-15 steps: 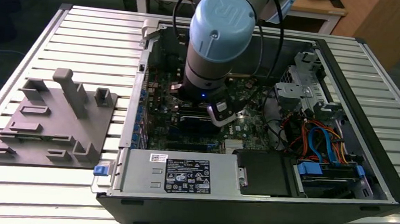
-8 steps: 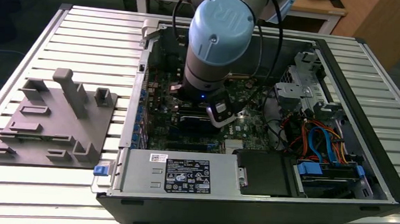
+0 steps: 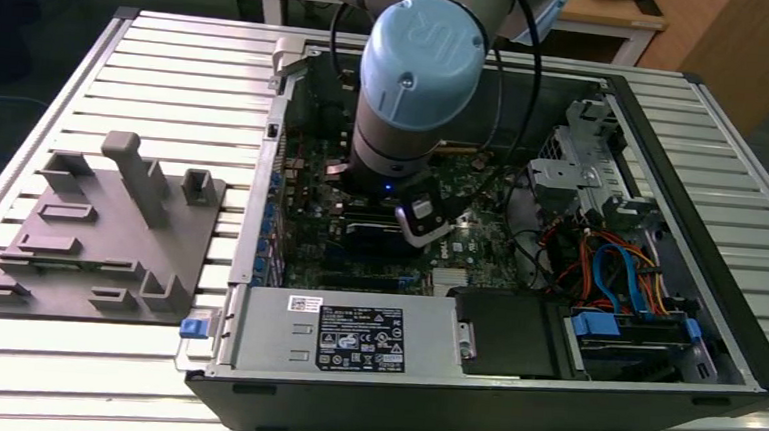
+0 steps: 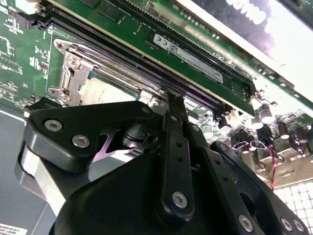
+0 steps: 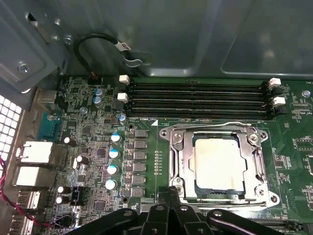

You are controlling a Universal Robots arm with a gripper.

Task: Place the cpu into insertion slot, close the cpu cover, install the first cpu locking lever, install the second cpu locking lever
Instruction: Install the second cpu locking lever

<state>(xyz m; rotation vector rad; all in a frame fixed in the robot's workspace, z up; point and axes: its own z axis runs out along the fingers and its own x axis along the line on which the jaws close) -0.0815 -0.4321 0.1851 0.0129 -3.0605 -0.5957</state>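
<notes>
The cpu (image 5: 220, 161), a dull silver square, lies in its socket on the green motherboard. The cpu cover (image 5: 180, 156), a silvery frame plate with a square window, lies flat over it. A thin wire locking lever (image 5: 210, 126) runs along the socket's edge nearest the memory slots. My gripper (image 5: 170, 192) is shut, its black fingertips together at a corner of the socket on the opposite edge. In the second wrist view the gripper (image 4: 174, 95) touches the socket's edge beside the cpu (image 4: 105, 90). In the exterior view the gripper (image 3: 418, 223) reaches down inside the open computer case (image 3: 698, 325).
Black memory slots (image 5: 195, 95) run beside the socket. A row of capacitors (image 5: 112, 161) stands near it. The power supply (image 3: 337, 338), a drive cage (image 3: 575, 157) and orange and blue cables (image 3: 609, 269) crowd the case. A grey fixture plate (image 3: 103, 238) lies at the exterior view's left.
</notes>
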